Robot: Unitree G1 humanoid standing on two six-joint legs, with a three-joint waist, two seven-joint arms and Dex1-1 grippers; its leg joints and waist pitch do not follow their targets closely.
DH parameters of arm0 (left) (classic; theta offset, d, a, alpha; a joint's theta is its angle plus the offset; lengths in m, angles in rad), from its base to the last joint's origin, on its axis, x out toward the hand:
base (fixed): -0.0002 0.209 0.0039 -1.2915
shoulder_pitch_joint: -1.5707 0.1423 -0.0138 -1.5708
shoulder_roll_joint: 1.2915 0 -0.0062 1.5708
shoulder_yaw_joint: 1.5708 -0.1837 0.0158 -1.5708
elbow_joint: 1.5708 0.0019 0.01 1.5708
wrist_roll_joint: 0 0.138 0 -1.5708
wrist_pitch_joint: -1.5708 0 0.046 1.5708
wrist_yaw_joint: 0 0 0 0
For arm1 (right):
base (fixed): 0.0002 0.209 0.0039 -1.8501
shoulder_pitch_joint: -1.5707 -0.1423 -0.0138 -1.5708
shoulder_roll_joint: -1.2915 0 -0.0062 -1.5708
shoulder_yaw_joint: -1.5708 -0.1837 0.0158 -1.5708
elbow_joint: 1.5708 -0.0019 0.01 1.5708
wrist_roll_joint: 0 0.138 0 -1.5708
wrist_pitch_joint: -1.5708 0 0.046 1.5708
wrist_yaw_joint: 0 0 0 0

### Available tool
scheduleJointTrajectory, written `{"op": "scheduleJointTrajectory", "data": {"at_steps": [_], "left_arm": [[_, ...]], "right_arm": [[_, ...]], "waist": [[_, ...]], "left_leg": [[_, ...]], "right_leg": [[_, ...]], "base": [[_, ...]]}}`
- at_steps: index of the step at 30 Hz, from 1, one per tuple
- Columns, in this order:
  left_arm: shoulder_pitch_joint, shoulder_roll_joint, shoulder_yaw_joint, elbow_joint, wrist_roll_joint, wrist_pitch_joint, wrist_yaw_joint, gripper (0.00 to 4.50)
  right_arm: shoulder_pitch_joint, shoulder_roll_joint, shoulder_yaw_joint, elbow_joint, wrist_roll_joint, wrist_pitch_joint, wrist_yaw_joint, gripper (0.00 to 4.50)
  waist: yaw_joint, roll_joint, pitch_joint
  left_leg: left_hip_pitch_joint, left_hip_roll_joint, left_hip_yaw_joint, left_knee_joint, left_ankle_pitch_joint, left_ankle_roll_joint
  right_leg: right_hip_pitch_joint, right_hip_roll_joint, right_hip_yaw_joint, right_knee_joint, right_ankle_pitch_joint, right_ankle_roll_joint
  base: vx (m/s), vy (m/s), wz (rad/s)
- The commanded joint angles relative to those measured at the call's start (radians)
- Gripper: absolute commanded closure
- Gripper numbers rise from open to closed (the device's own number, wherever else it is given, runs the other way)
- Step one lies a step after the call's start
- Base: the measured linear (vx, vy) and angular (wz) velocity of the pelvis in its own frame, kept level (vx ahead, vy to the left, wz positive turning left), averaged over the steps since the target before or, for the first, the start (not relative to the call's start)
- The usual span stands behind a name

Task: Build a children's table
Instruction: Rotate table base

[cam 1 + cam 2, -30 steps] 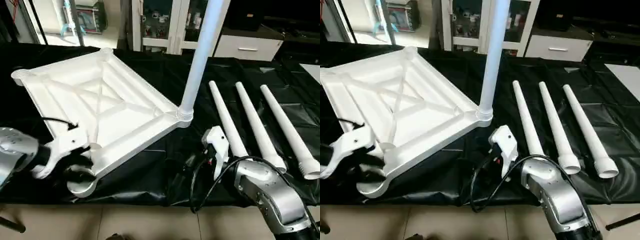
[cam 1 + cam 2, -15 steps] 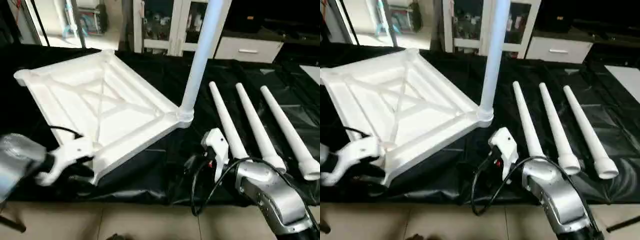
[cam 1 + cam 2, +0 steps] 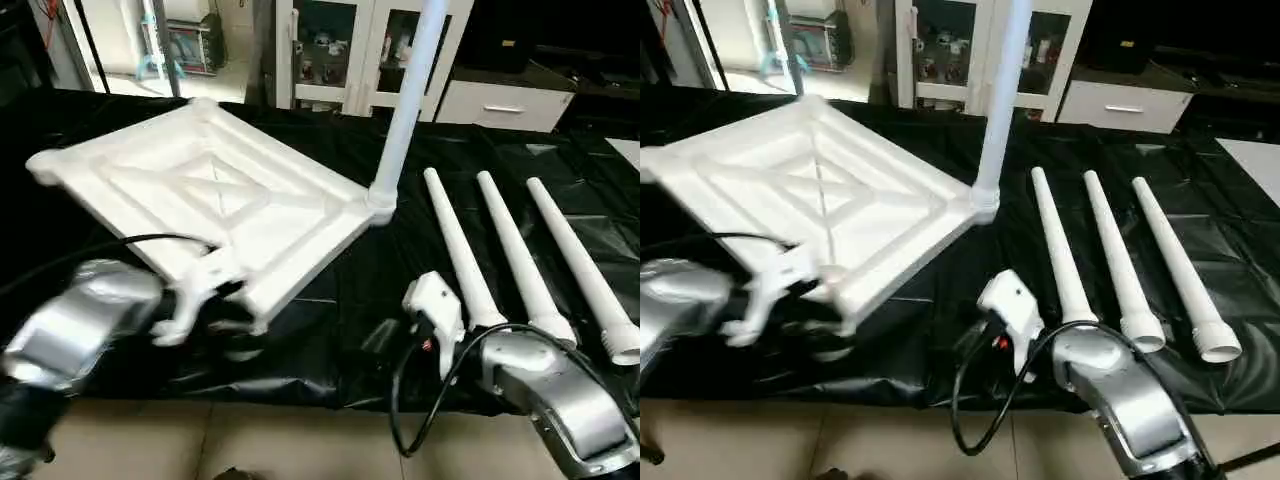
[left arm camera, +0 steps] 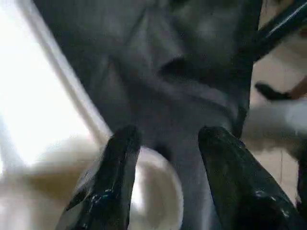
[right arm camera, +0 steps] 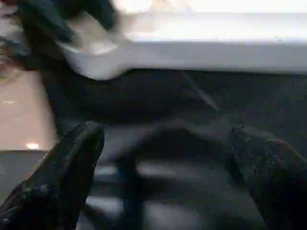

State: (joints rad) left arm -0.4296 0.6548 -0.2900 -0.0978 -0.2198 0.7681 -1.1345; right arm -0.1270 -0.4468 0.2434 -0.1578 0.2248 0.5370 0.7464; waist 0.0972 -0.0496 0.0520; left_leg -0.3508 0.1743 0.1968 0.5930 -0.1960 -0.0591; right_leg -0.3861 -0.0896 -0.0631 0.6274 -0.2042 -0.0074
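The children's table top (image 3: 215,190) lies upside down on the black cloth, its X ribs facing up. One white leg (image 3: 405,100) stands upright in its right corner socket. Three more legs (image 3: 460,250) lie side by side to the right. My left gripper (image 3: 232,325) is partly open at the top's near corner; the wrist view shows the round socket (image 4: 158,201) between its black fingers (image 4: 115,182). My right gripper (image 3: 382,335) hovers open over the cloth, between the top and the loose legs. Its wide-spread fingers (image 5: 62,177) point at the top's near edge (image 5: 216,48).
The black cloth (image 3: 340,300) covers the work table, and its front edge (image 3: 300,400) drops to a beige floor. Glass-door cabinets (image 3: 330,50) and a white drawer unit (image 3: 505,100) stand behind. A black cable (image 3: 420,400) loops from my right wrist.
My left gripper has moved right with the near corner, so the top has turned and the upright leg has shifted slightly away. My right arm has hardly moved.
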Motion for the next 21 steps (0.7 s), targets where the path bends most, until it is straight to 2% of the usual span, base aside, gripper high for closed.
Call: {"op": "scheduleJointTrajectory", "data": {"at_steps": [1, 4, 7, 8, 9, 10, 11, 13, 14, 15, 16, 17, 21], "left_arm": [[-0.026, -0.042, -0.036, 0.034, 0.022, -0.01, 0.046, 2.18], [-0.046, -0.116, -0.072, 0.089, 0.06, -0.043, 0.107, 2.18], [-0.065, -0.201, -0.075, 0.148, 0.081, -0.112, 0.179, 2.18], [-0.072, -0.233, -0.07, 0.17, 0.087, -0.142, 0.207, 2.18], [-0.077, -0.245, -0.059, 0.174, 0.083, -0.164, 0.217, 2.18], [-0.096, -0.293, 0.0, 0.184, 0.054, -0.234, 0.253, 2.18], [-0.107, -0.307, 0.036, 0.182, 0.031, -0.259, 0.261, 2.18], [-0.127, -0.284, 0.077, 0.169, 0.002, -0.284, 0.231, 2.18], [-0.138, -0.215, 0.08, 0.169, 0.015, -0.323, 0.173, 2.18], [-0.138, -0.215, 0.08, 0.169, 0.015, -0.323, 0.173, 2.18], [-0.142, -0.149, 0.076, 0.178, 0.035, -0.342, 0.128, 2.18], [-0.142, -0.149, 0.076, 0.178, 0.035, -0.342, 0.128, 2.18], [-0.122, 0.105, 0.016, 0.235, 0.128, -0.409, -0.068, 2.18]], "right_arm": [[-0.033, 0.012, -0.042, 0.056, -0.041, -0.008, -0.085, 0.0], [-0.062, 0.031, -0.092, 0.089, -0.042, -0.007, -0.146, 0.0], [-0.081, 0.05, -0.139, 0.105, -0.031, -0.015, -0.193, 0.0], [-0.086, 0.057, -0.156, 0.109, -0.028, -0.019, -0.207, 0.0], [-0.086, 0.058, -0.16, 0.107, -0.025, -0.02, -0.207, 0.0], [-0.084, 0.06, -0.174, 0.098, -0.015, -0.024, -0.206, 0.0], [-0.081, 0.06, -0.178, 0.093, -0.008, -0.025, -0.201, 0.0], [-0.068, 0.056, -0.18, 0.072, 0.016, -0.025, -0.173, 0.0], [-0.051, 0.046, -0.166, 0.041, 0.035, -0.024, -0.13, 0.0], [-0.051, 0.046, -0.166, 0.041, 0.035, -0.024, -0.13, 0.0], [-0.036, 0.036, -0.148, 0.017, 0.042, -0.023, -0.101, 0.0], [-0.036, 0.036, -0.148, 0.017, 0.042, -0.023, -0.101, 0.0], [-0.01, 0.021, -0.117, -0.026, 0.064, -0.022, -0.045, 0.0]], "waist": [[-0.003, 0.013, -0.054], [-0.006, 0.01, -0.056], [-0.009, 0.012, -0.059], [-0.008, 0.009, -0.061], [-0.008, 0.009, -0.061], [-0.007, 0.01, -0.062], [-0.004, 0.009, -0.064], [-0.004, 0.006, -0.063], [-0.004, 0.007, -0.06], [-0.006, 0.008, -0.06], [-0.011, 0.011, -0.058], [-0.011, 0.013, -0.057], [-0.015, 0.024, -0.054]], "left_leg": [[0.007, 0.052, -0.029, -0.079, -0.195, -0.04], [0.004, 0.051, -0.029, -0.075, -0.181, -0.028], [0.004, 0.052, -0.028, -0.072, -0.155, -0.017], [0.002, 0.052, -0.028, -0.07, -0.142, -0.01], [0.002, 0.052, -0.028, -0.07, -0.142, -0.01], [0.0, 0.053, -0.028, -0.068, -0.133, 0.0], [0.002, 0.054, -0.028, -0.066, -0.129, 0.007], [0.0, 0.052, -0.027, -0.067, -0.13, 0.019], [-0.001, 0.052, -0.03, -0.069, -0.142, 0.028], [-0.002, 0.053, -0.03, -0.071, -0.147, 0.028], [0.0, 0.054, -0.031, -0.072, -0.157, 0.02], [0.005, 0.055, -0.03, -0.072, -0.167, 0.014], [0.009, 0.055, -0.033, -0.08, -0.201, -0.005]], "right_leg": [[0.033, -0.062, 0.055, -0.077, -0.176, -0.194], [0.038, -0.062, 0.055, -0.079, -0.18, -0.175], [0.039, -0.059, 0.054, -0.076, -0.128, -0.183], [0.042, -0.06, 0.054, -0.074, -0.102, -0.192], [0.042, -0.06, 0.054, -0.074, -0.102, -0.192], [0.044, -0.061, 0.053, -0.072, -0.071, -0.203], [0.046, -0.063, 0.052, -0.07, -0.054, -0.214], [0.047, -0.06, 0.05, -0.069, -0.051, -0.217], [0.047, -0.06, 0.05, -0.074, -0.081, -0.204], [0.048, -0.06, 0.05, -0.072, -0.094, -0.194], [0.044, -0.058, 0.049, -0.074, -0.115, -0.184], [0.04, -0.058, 0.051, -0.075, -0.136, -0.177], [0.033, -0.054, 0.052, -0.077, -0.177, -0.157]], "base": [[0.0, 0.0, 0.0], [0.0, 0.0, 0.0], [0.0, 0.0, 0.0], [0.0, 0.0, 0.0], [0.0, 0.0, 0.0], [0.0, 0.0, 0.0], [0.0, 0.0, 0.0], [0.0, 0.0, 0.0], [0.0, 0.0, 0.0], [0.0, 0.0, 0.0], [0.0, 0.0, 0.0], [0.0, 0.0, 0.0], [0.0, 0.0, 0.0]]}}
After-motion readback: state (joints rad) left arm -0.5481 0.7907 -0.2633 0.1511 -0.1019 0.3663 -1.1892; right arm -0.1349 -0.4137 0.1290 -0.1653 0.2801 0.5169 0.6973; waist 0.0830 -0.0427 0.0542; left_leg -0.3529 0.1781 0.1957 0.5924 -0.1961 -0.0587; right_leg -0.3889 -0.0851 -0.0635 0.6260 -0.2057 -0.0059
